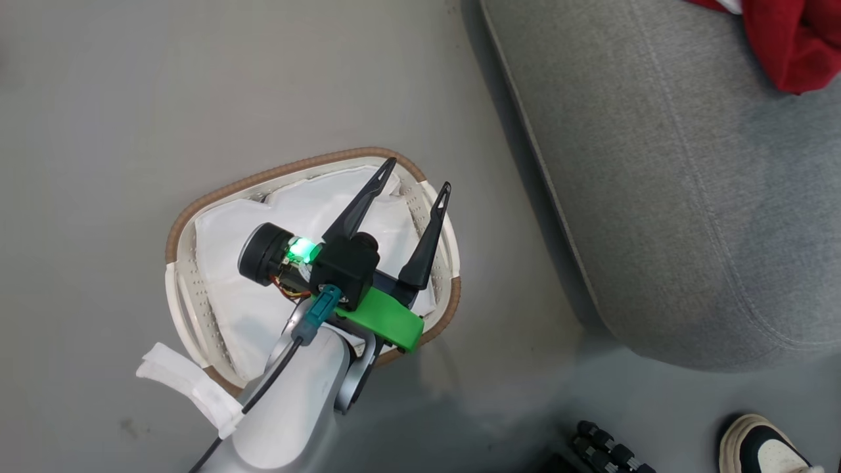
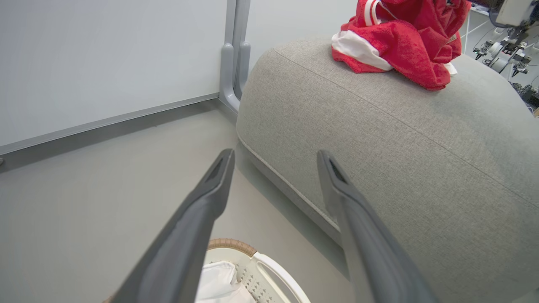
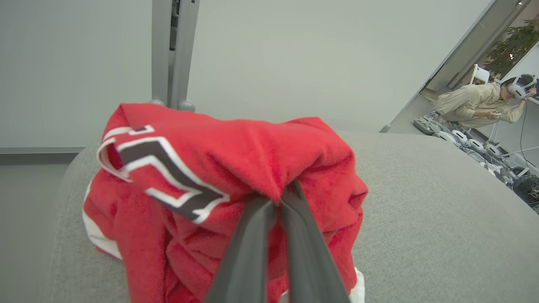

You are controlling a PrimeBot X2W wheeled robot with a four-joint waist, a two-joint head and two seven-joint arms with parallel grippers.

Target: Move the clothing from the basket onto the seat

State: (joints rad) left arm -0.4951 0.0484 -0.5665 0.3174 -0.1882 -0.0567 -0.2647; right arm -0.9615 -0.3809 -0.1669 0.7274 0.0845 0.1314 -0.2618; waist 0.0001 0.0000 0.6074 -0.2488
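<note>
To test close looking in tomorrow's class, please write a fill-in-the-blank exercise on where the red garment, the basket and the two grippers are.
1. The clothing lies on top of the grey ____.
2. The right gripper is ____ on a fold of the clothing.
3. The left gripper hangs over the basket with its fingers ____.
4. Inside the basket lies a white ____.
Missing words: seat; shut; open; liner.
</note>
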